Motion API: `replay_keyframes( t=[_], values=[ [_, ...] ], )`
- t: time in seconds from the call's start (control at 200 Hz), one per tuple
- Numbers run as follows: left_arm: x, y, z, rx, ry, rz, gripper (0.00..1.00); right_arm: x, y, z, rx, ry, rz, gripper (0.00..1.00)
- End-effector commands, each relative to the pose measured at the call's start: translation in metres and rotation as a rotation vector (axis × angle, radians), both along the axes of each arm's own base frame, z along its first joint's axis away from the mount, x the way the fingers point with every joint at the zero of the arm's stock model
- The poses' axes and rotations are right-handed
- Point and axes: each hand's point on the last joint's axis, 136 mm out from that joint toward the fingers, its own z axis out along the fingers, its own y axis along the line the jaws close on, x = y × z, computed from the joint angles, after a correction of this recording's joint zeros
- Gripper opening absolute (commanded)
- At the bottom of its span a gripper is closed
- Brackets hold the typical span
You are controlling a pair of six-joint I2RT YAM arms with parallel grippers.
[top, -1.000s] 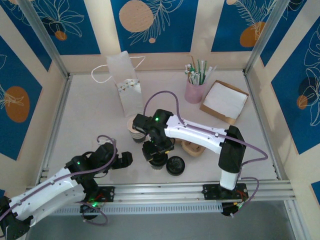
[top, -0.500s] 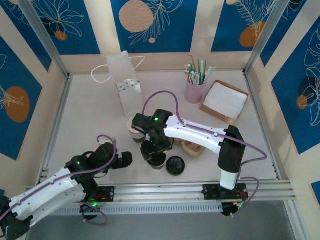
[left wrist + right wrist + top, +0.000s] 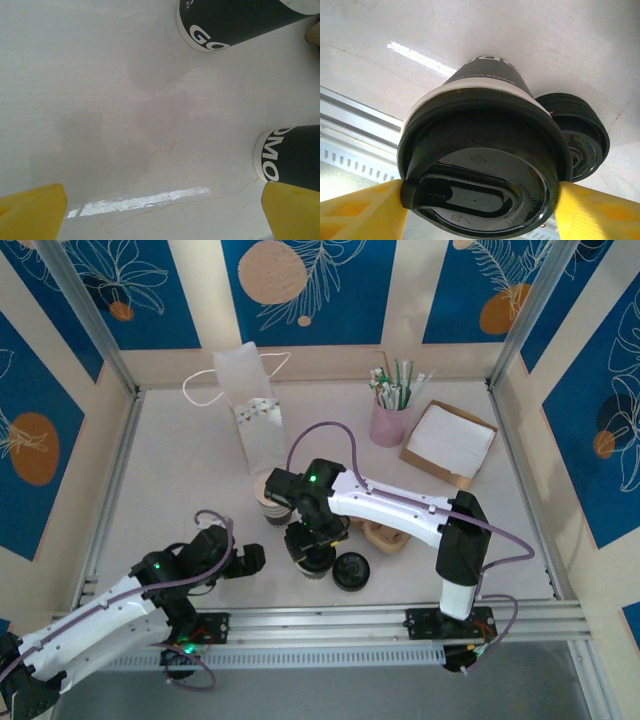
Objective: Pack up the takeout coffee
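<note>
The takeout coffee [image 3: 487,87], a black paper cup with white lettering, stands on the table with a black lid [image 3: 480,165] on top. My right gripper [image 3: 480,205] is part open around it, a yellow finger pressing each side of the lid's rim. From above, that gripper [image 3: 310,552] is near the table's front centre. A stack of cups stands just behind it, partly under the arm. My left gripper [image 3: 252,558] is open to the left of the cups. Its yellow fingertips [image 3: 31,210] frame bare table, with two white-banded cup bases [image 3: 225,25] ahead of them.
A loose black lid [image 3: 351,571] lies right of the held cup. A white paper bag [image 3: 252,415] stands at the back. A pink cup of straws [image 3: 389,422] and a napkin box [image 3: 449,442] are back right. A tan holder [image 3: 386,536] lies under the right arm.
</note>
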Motion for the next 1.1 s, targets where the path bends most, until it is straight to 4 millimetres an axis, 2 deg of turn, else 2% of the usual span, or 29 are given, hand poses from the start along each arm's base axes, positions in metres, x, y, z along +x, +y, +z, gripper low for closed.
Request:
replay_keyframes(
  t=[0.0, 0.615, 1.095],
  values=[
    [0.004, 0.003, 0.012, 0.011, -0.025, 0.008, 1.0, -0.006, -0.003, -0.006, -0.029, 0.023, -0.005, 0.73],
    [0.006, 0.002, 0.013, 0.02, -0.027, 0.002, 1.0, -0.009, 0.006, -0.014, -0.009, 0.043, 0.01, 0.73],
    [0.005, 0.003, 0.011, 0.021, -0.024, 0.008, 1.0, -0.014, -0.004, -0.029, -0.115, 0.042, 0.015, 0.73]
  ],
)
